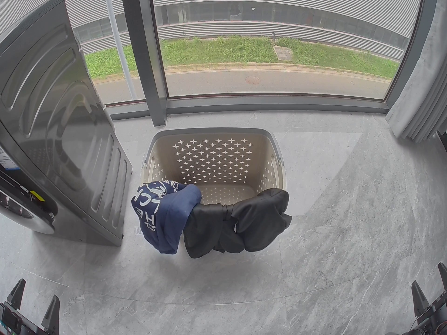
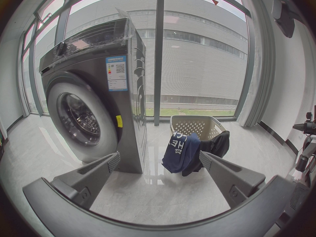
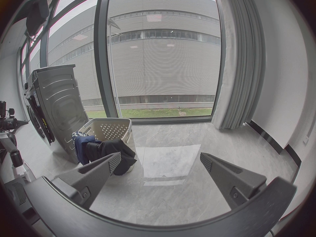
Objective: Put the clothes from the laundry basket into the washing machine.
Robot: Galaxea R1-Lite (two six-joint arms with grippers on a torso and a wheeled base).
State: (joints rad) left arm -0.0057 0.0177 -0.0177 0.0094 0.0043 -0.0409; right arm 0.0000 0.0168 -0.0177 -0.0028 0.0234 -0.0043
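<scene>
Sitting mid-frame in the head view, the laundry basket (image 1: 214,161) has a navy garment (image 1: 163,217) and a black garment (image 1: 244,222) draped over its lower rim, with the washing machine (image 1: 60,131) at the left edge. The left gripper (image 1: 36,291), in the bottom left corner, and the right gripper (image 1: 428,276), in the bottom right corner, both show jaws spread

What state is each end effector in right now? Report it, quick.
Left end effector: open, holding nothing.
Right end effector: open, holding nothing.
</scene>
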